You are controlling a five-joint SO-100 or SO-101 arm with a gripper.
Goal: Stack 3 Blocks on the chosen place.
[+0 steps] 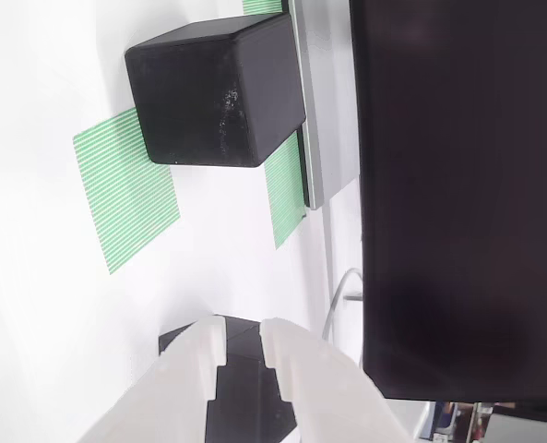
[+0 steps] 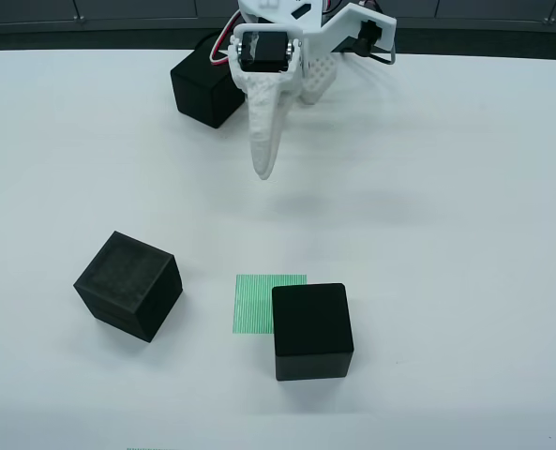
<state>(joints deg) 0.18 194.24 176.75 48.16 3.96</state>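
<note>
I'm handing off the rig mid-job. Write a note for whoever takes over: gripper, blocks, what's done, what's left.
Gripper: raised above the table, jaws shut, holding nothing.
Blocks, overhead view: one covers only the patch's right half; one sits left of the patch; one sits by the arm's base.
Done: nothing stacked.
Left: centre a block on the patch, then stack the other two.
</note>
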